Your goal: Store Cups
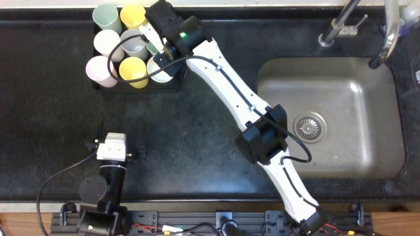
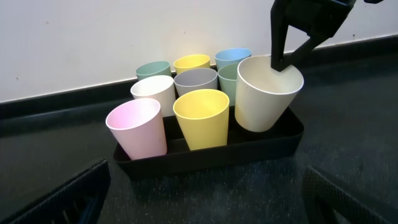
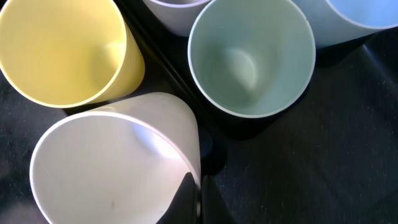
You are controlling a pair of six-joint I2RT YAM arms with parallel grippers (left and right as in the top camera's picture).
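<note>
Cream plastic, tilted off upright: the cream cup (image 2: 268, 98) is at the corner of the black tray (image 2: 205, 155) that faces the sink (image 1: 328, 118) and the arms' side of the counter. Its base shows above the tray wall, so it is not yet fully seated. The right gripper (image 2: 287, 61) has it by the rim, closed in a pinch with one finger inside the cup and one outside. That hold suits a thin-walled cup and keeps the fingers clear of its neighbours. The lean probably comes from holding the rim at one side only, and it would need to level out for the cup to stand flat.

Just beside it stand a yellow cup (image 2: 201, 118) and a pale green cup (image 3: 252, 59), both upright. A pink cup (image 2: 137, 127) takes the other front corner. Behind them are a white cup (image 2: 153, 93), a grey cup (image 2: 195, 81), and a back row of green, yellow and blue. That makes three rows of three, so this corner looks like the last slot to be filled, and the storing seems nearly done.

The left gripper (image 1: 113, 141) rests well apart from the tray over the dark counter (image 1: 197, 144), its fingers spread wide and holding nothing.
</note>
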